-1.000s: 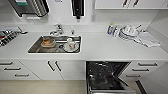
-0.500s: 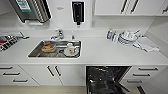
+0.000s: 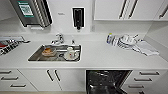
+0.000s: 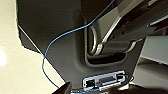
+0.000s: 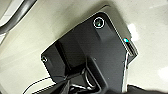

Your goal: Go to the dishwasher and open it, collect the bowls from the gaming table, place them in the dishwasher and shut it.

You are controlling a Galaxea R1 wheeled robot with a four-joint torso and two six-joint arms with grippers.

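Note:
The dishwasher [image 3: 107, 81] stands open under the white counter [image 3: 105, 56], right of the sink. Its dark inside with wire racks faces me at the lower edge of the head view. In both wrist views I look down on the robot's own dark base over pale floor. A blue cable [image 4: 50, 47] crosses the left wrist view.
The steel sink [image 3: 37, 56] holds a white mug [image 3: 71, 53] and a brownish dish [image 3: 48, 51]. Stacked white dishes [image 3: 126, 40] and a cloth [image 3: 147, 48] lie on the counter at the right. White drawers flank the dishwasher, with wall cabinets above.
The whole head picture has shifted: counter and sink sit lower in it than a second ago, so the camera has moved. Nothing on the counter has moved.

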